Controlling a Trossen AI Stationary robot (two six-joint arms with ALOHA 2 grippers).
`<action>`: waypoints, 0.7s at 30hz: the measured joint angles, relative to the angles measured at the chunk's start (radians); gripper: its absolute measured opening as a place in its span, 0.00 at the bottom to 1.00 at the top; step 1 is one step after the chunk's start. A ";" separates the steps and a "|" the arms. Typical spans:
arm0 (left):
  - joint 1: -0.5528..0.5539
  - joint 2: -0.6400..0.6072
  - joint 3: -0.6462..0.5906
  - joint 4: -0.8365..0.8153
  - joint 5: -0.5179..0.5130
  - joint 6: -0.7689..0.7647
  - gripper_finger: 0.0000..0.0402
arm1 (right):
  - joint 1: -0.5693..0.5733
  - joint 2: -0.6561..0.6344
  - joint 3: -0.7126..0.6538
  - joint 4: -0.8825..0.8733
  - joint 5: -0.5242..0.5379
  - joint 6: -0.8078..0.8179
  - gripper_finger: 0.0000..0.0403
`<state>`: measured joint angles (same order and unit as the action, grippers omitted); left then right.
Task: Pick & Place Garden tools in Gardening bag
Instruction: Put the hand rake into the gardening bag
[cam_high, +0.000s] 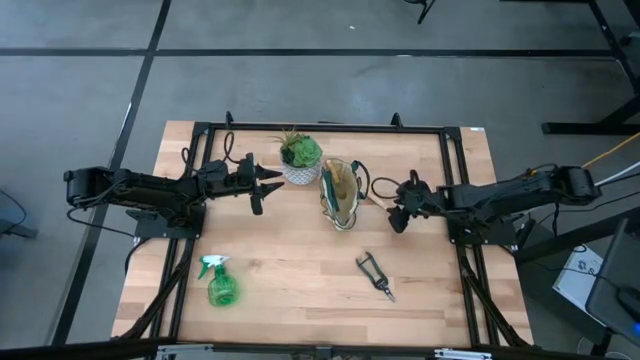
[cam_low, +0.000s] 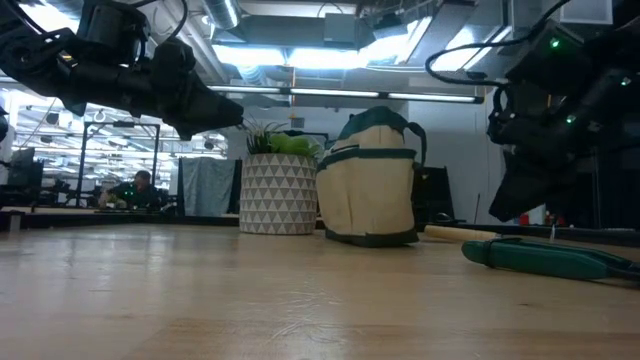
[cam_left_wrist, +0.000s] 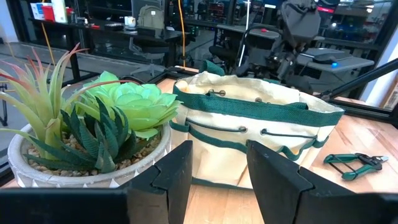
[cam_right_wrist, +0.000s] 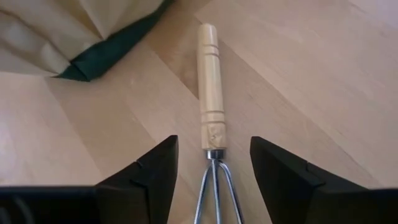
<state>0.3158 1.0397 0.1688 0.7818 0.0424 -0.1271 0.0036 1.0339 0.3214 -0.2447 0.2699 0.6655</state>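
Left arm idle-high, right arm low — right gripper (cam_right_wrist: 211, 171) open, empty, straddling fork (cam_right_wrist: 209, 93) lying flat on worktop (cam_right_wrist: 298, 74) beside gardening bag (cam_right_wrist: 68, 31); handle axis points straight away. Left gripper (cam_left_wrist: 217, 177) open, empty, facing bag — farther off.

Potted plant (cam_high: 299, 157) on wooden table (cam_high: 300, 300)

- Gardening bag (cam_high: 339, 194): tan, green-trimmed, upright mid-surface.
- Fork (cam_right_wrist: 209, 93): wooden handle, lying flat just beside the bag.
- Pruner (cam_high: 375, 275): green-handled, lying near front.
- Spray bottle (cam_high: 220, 282): green, on its side, front left.
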 joint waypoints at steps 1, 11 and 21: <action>0.000 0.000 0.000 0.000 0.000 -0.001 0.37 | -0.003 0.009 0.000 0.005 -0.007 0.000 0.50; 0.000 0.000 0.000 0.000 0.000 0.000 0.37 | -0.027 0.108 0.000 0.081 -0.013 -0.013 0.50; 0.000 0.000 0.000 0.000 0.000 -0.001 0.37 | -0.039 0.197 0.000 0.116 -0.012 -0.106 0.50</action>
<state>0.3161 1.0397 0.1688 0.7818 0.0424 -0.1276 -0.0349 1.2312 0.3218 -0.1288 0.2581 0.5593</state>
